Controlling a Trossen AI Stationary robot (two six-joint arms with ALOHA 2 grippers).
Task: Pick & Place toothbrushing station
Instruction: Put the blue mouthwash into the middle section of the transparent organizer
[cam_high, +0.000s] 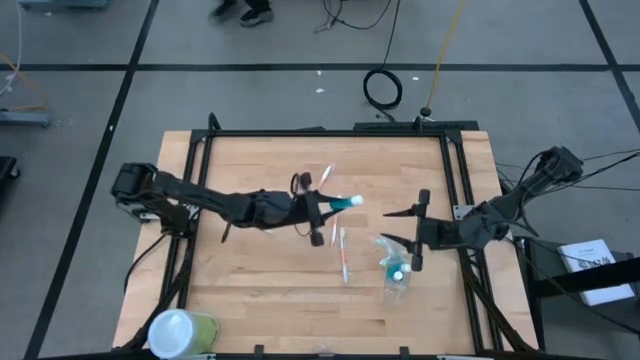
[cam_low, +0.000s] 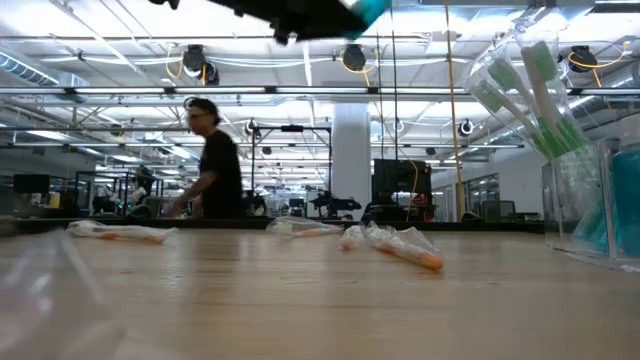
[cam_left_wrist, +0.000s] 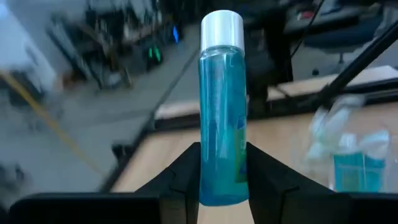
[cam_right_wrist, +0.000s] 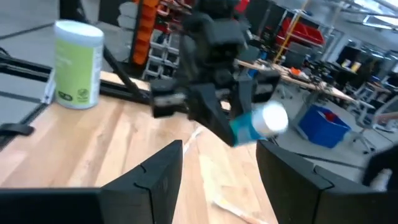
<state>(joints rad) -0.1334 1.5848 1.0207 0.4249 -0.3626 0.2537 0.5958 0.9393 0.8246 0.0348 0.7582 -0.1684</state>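
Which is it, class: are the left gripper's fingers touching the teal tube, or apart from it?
Touching. The left wrist view shows the left gripper with a finger pressed against each side of the teal tube, no gap showing.

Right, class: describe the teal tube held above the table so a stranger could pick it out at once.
Start at the light wooden table and follow the left gripper out to its middle. Clamped there is a small clear teal plastic tube with a silver-white cap, lifted off the wood. The other teal tubes sit in the clear plastic holder by the right gripper.
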